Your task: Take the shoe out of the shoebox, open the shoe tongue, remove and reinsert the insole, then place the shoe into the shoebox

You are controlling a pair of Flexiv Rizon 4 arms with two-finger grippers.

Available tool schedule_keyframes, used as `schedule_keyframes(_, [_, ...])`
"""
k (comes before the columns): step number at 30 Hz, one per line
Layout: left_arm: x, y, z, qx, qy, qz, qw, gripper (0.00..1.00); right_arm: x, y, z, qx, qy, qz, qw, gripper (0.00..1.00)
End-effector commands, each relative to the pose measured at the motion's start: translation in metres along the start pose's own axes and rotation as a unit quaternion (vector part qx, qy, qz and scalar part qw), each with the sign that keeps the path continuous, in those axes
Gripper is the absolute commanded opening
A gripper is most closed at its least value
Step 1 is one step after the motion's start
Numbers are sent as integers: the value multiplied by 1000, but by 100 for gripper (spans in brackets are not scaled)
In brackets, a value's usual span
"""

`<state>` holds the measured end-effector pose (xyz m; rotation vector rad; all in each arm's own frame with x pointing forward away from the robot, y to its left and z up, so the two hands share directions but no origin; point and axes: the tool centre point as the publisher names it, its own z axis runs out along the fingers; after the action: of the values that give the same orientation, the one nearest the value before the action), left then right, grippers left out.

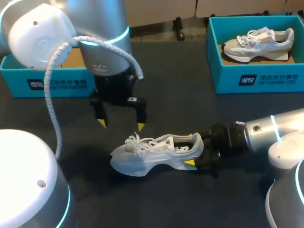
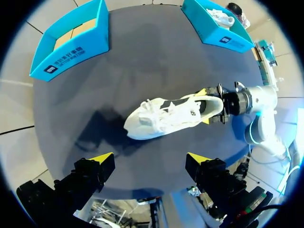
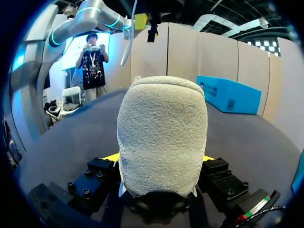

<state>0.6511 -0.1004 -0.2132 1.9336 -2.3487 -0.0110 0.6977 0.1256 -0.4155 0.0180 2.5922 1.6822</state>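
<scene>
Two shoeboxes, two shoes, two grippers. Starting at the far left: finding the left shoebox (image 1: 19, 76), teal, sitting at the back of the dark table (image 1: 190, 80), partly hidden behind the left arm. Finding next the left gripper (image 1: 120, 124), fingers spread apart, moving high above the toe end of the white shoe (image 1: 152, 154), touching nothing. Seeing that shoe lying out on the table, toe pointing left. Seeing the right gripper (image 1: 191, 149) clamping its heel from both sides. Ending at the right shoebox (image 1: 223, 78), holding the second shoe (image 1: 259, 42), grey and white.
</scene>
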Motion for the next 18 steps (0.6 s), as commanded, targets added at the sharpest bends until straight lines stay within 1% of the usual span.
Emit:
schedule_keyframes(1, [35,-14,12,-14,-26,-6,1000,100,4,-3,4,2,-2,0,1000,0])
schedule_keyframes(3, [45,-17,17,-11,-28,-12,999,100,4,-3,4,2,-2,0,1000,0])
schedule_keyframes(4, [49,-18,19,-19,-29,-14,999,100,4,-3,4,2,-2,0,1000,0])
schedule_keyframes(6, [58,-23,23,-13,-37,-17,999,100,4,-3,4,2,-2,0,1000,0])
schedule_keyframes(18, [58,-23,23,-13,-37,-17,999,100,4,-3,4,2,-2,0,1000,0])
